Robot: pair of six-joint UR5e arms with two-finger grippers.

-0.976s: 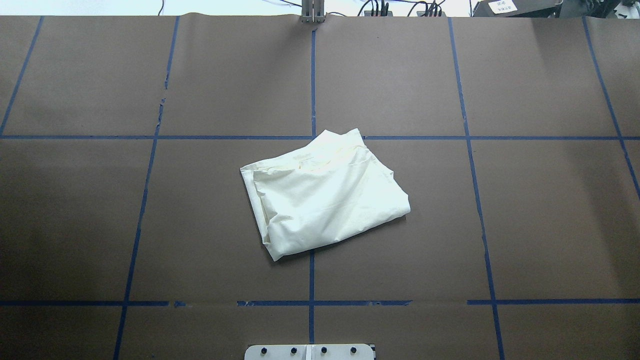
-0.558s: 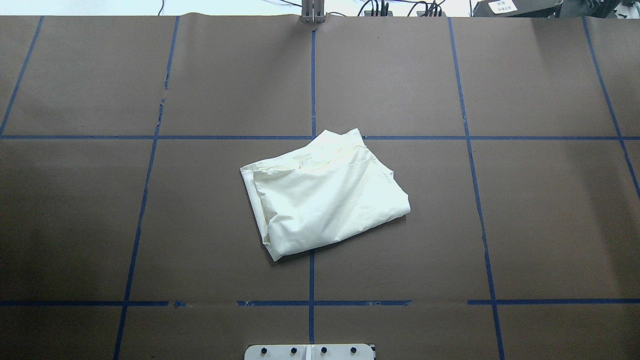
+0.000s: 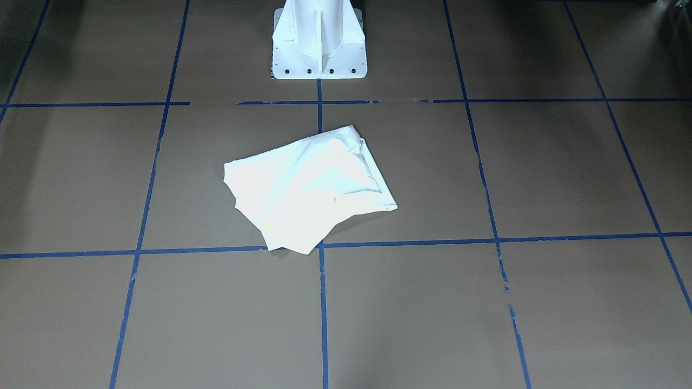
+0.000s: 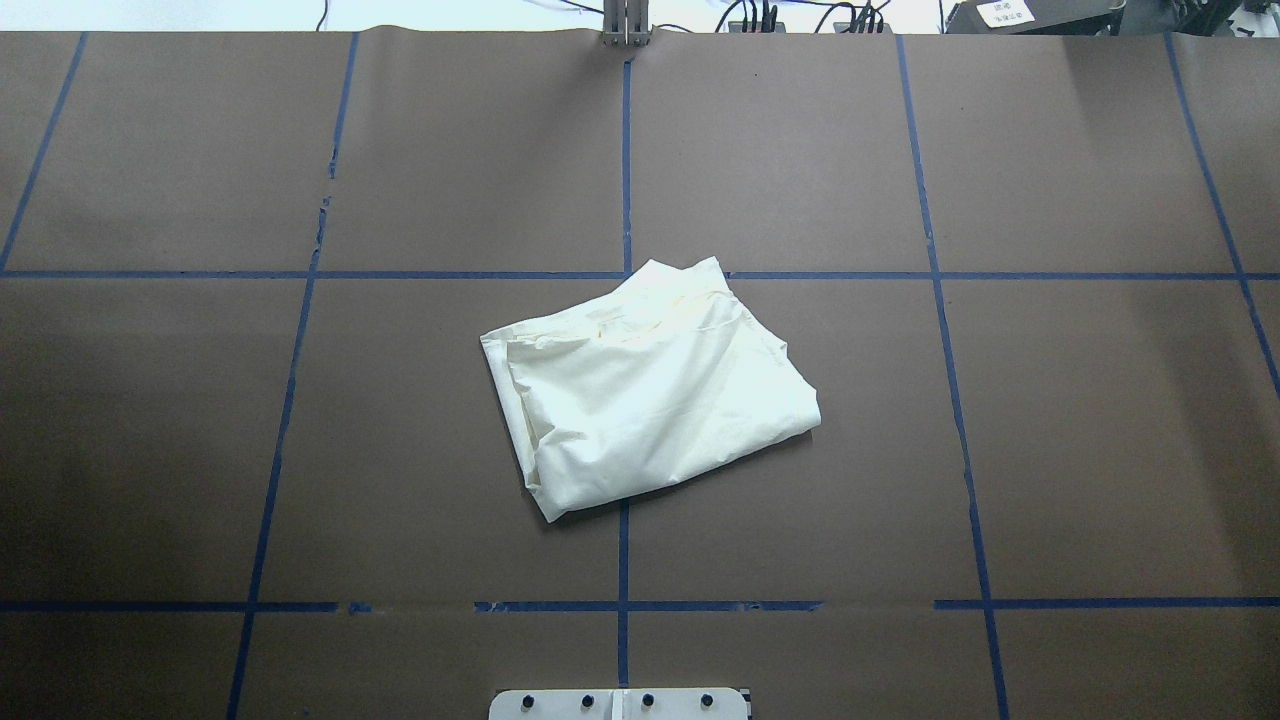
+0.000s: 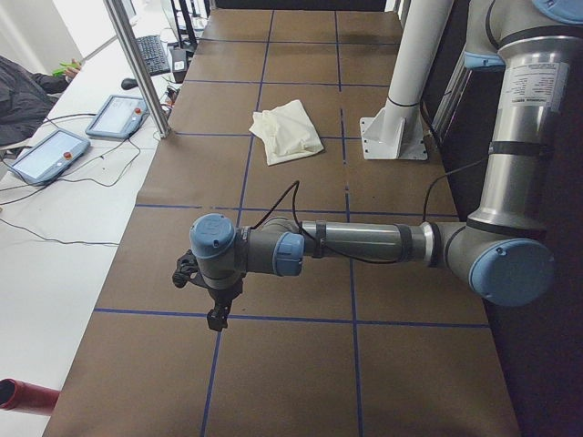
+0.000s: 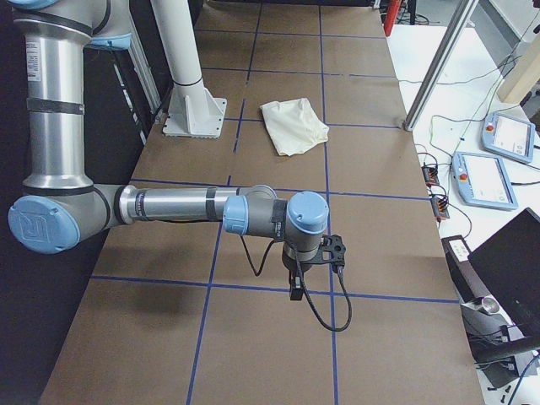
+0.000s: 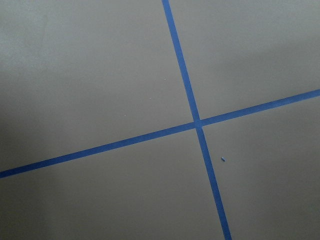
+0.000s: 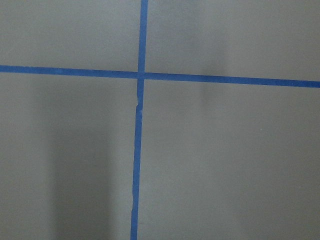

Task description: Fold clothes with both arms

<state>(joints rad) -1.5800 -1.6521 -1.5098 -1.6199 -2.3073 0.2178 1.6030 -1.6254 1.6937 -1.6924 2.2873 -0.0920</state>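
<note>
The cream shirt (image 4: 650,390) lies folded into a rough rectangle at the table's middle, plain side up, with no print visible. It also shows in the front-facing view (image 3: 308,189), the exterior left view (image 5: 287,130) and the exterior right view (image 6: 294,125). My left gripper (image 5: 217,314) hangs over the table's left end, far from the shirt, pointing down. My right gripper (image 6: 297,291) hangs over the table's right end, also far from it. I cannot tell whether either is open or shut. Both wrist views show only brown table cover and blue tape.
The white pedestal base (image 3: 319,38) stands at the robot's side of the table, just behind the shirt. Blue tape lines (image 4: 624,170) grid the brown cover. Tablets (image 5: 117,116) and cables lie on a white bench beyond the far edge, near a metal post (image 5: 137,64).
</note>
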